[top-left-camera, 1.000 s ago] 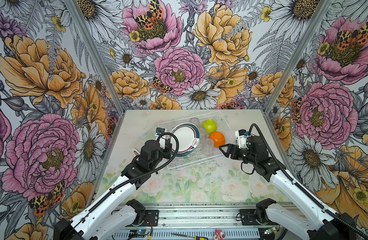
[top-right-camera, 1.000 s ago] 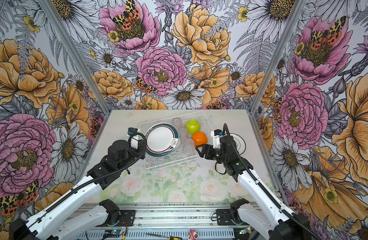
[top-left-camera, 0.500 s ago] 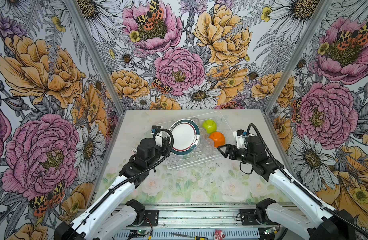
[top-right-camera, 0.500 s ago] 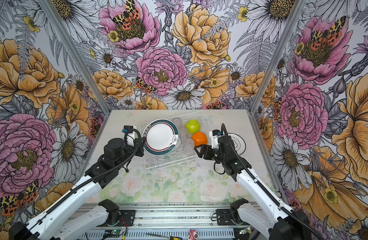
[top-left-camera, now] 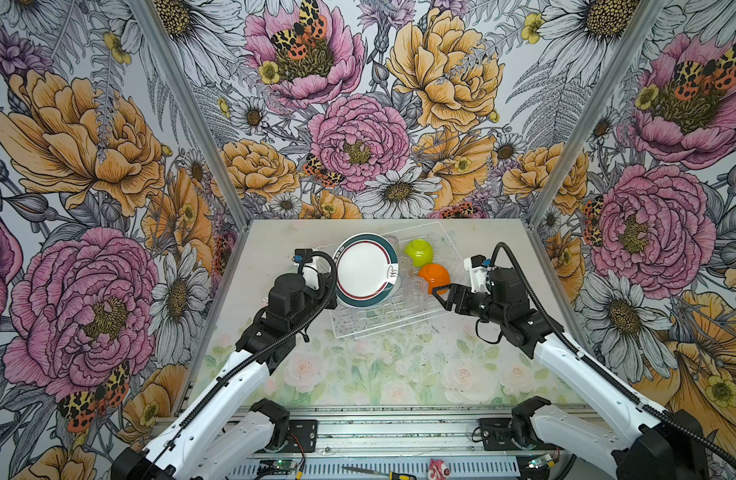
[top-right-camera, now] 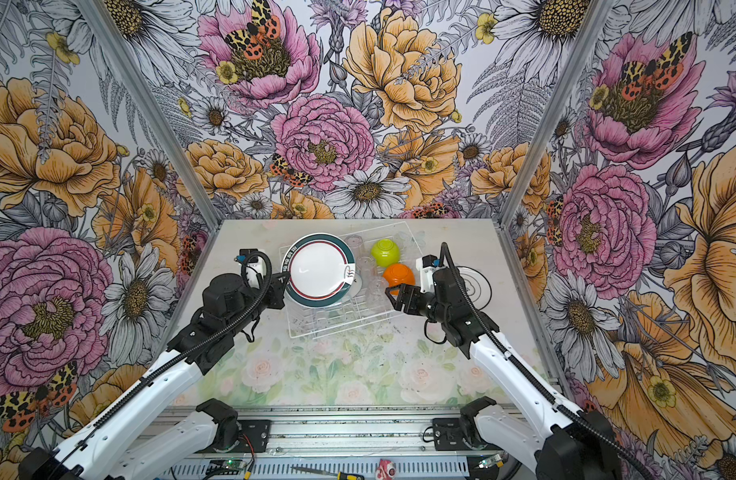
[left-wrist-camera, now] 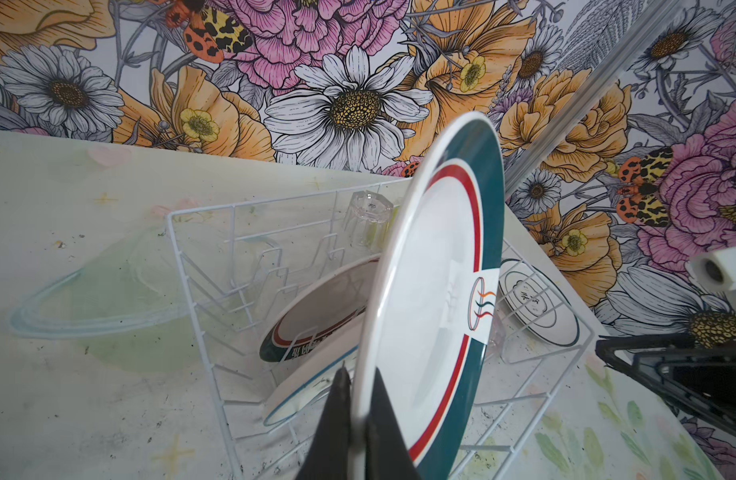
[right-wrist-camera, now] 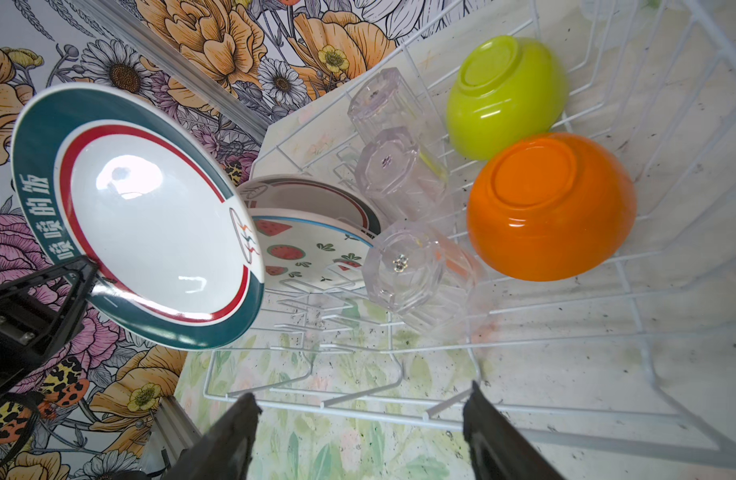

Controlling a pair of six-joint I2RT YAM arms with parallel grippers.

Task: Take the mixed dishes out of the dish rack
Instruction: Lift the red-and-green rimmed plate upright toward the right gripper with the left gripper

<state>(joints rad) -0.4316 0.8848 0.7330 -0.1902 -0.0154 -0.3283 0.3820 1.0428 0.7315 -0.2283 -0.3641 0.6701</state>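
My left gripper [left-wrist-camera: 360, 374] is shut on the near rim of a white plate [top-left-camera: 366, 270] with teal and red bands, holding it tilted above the white wire dish rack [top-left-camera: 382, 330]. Both top views show this plate [top-right-camera: 319, 270] over the rack's left half. Two more plates [right-wrist-camera: 312, 249] lean in the slots beneath it. Three clear tumblers [right-wrist-camera: 416, 270] stand upside down in a row, beside an overturned lime-green bowl [right-wrist-camera: 505, 95] and an orange bowl [right-wrist-camera: 549, 205]. At the rack's right front edge, near the orange bowl [top-left-camera: 434, 276], my right gripper [top-left-camera: 439, 293] stands open and empty.
A white plate [top-right-camera: 476, 286] lies upside down on the table right of the rack, behind my right wrist. A clear round lid-like thing [left-wrist-camera: 100, 299] rests on the table left of the rack. Flowered walls close in the left, back and right sides. A screwdriver [top-left-camera: 378, 473] lies below the front rail.
My left gripper has tipped the plate's face slightly upward. The right gripper has edged slightly toward the rack, still open.
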